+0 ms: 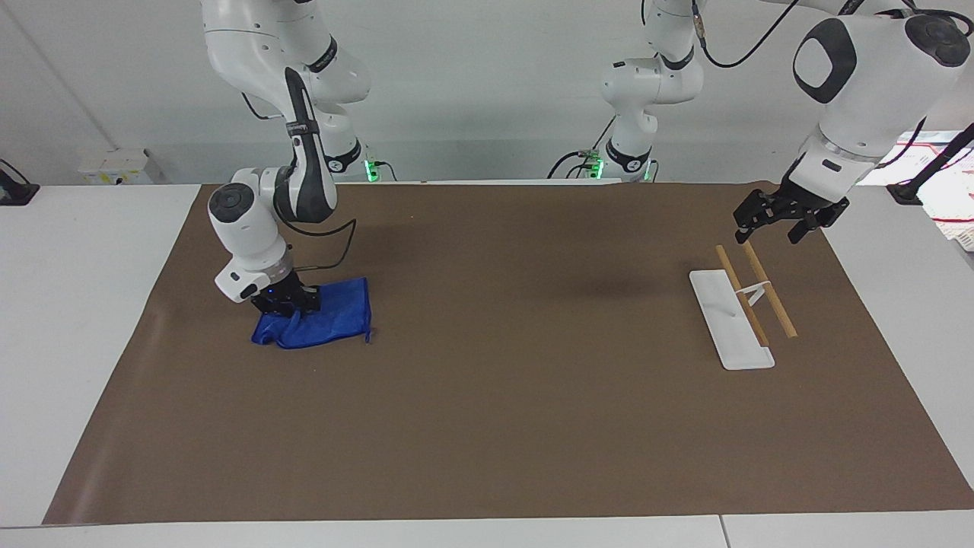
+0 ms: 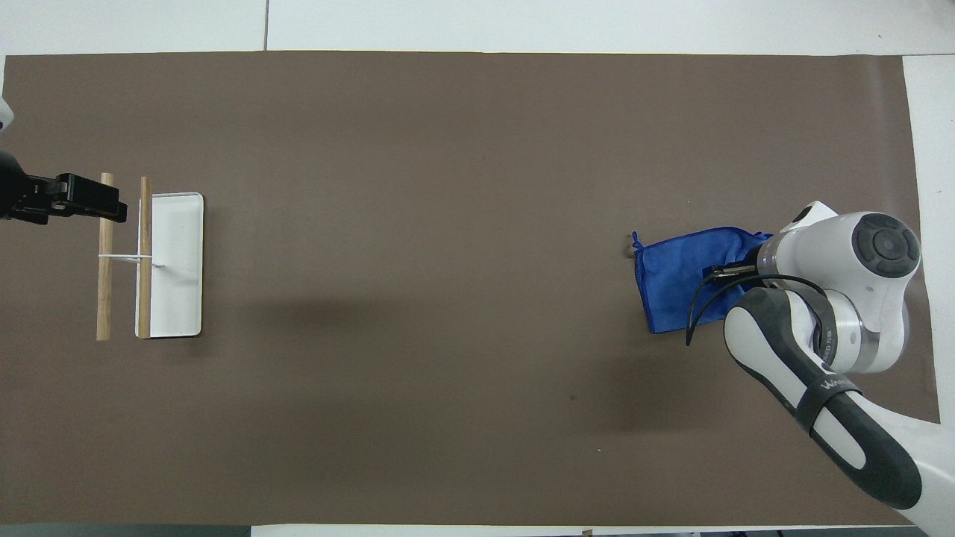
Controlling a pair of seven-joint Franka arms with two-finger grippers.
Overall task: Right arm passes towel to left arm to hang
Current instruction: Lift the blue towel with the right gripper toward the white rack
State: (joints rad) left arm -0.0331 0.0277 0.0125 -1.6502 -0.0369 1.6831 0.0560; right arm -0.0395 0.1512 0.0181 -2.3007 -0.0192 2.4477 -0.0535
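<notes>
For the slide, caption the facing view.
Right gripper pinches the towel on the mat; left gripper waits over the rack.

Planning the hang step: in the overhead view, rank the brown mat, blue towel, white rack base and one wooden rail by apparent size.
1. Brown mat.
2. Blue towel; the right gripper partly covers the towel.
3. White rack base.
4. Wooden rail.
</notes>
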